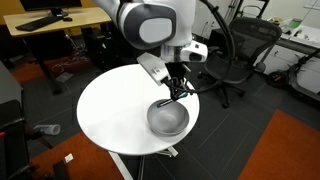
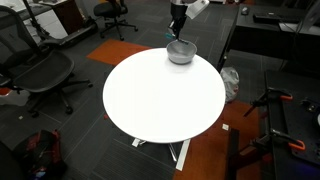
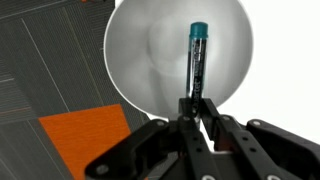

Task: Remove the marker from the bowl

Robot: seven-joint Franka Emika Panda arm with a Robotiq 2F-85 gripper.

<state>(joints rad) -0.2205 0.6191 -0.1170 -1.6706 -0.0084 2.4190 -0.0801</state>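
Observation:
The grey-silver bowl sits near the edge of the round white table; it also shows in an exterior view and fills the top of the wrist view. My gripper is shut on the middle of the teal-blue marker, which is held nearly level over the inside of the bowl. In an exterior view the gripper hangs just above the bowl's rim. The marker can be made out in the exterior views.
Office chairs and desks surround the table. An orange carpet patch lies on the dark floor beside the table. A dark chair stands close behind the arm.

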